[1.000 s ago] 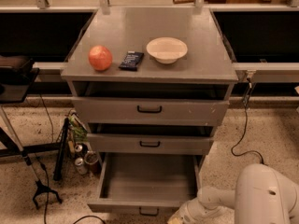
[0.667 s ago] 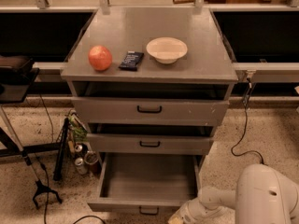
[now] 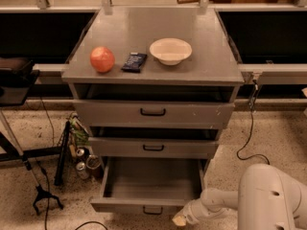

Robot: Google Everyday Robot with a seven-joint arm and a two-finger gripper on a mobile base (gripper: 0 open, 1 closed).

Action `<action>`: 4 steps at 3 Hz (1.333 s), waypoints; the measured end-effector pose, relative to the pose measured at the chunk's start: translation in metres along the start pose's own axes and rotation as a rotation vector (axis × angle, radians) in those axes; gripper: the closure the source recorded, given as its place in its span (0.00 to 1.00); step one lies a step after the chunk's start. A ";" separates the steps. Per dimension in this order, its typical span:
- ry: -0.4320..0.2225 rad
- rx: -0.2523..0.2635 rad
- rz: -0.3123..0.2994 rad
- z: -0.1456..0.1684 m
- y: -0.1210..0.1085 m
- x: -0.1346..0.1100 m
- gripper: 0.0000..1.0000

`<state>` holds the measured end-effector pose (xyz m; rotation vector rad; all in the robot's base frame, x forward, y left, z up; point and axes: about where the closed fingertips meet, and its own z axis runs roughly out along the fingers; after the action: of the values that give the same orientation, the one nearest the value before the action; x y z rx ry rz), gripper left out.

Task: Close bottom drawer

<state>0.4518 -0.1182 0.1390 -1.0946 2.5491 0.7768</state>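
Observation:
The bottom drawer [image 3: 152, 181] of the grey cabinet is pulled far out, an empty deep tray with a low front panel and a small black handle [image 3: 152, 210]. The middle drawer [image 3: 153, 147] and top drawer [image 3: 153, 113] stick out only slightly. My white arm [image 3: 268, 200] comes in from the lower right. Its gripper [image 3: 181, 218] is low at the right end of the bottom drawer's front panel, close to it or touching it.
On the cabinet top [image 3: 216, 56] lie a red apple [image 3: 102, 59], a dark snack packet [image 3: 134, 61] and a white bowl [image 3: 171, 50]. Cans and clutter [image 3: 82, 157] sit on the floor left of the cabinet, with a black stand [image 3: 43, 195]. A cable [image 3: 250, 138] trails right.

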 end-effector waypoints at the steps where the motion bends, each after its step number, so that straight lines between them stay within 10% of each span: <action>1: 0.000 0.000 0.000 0.000 0.001 0.002 1.00; 4: -0.027 0.091 -0.012 0.005 -0.043 -0.043 1.00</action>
<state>0.5126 -0.1150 0.1375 -1.0634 2.5265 0.6611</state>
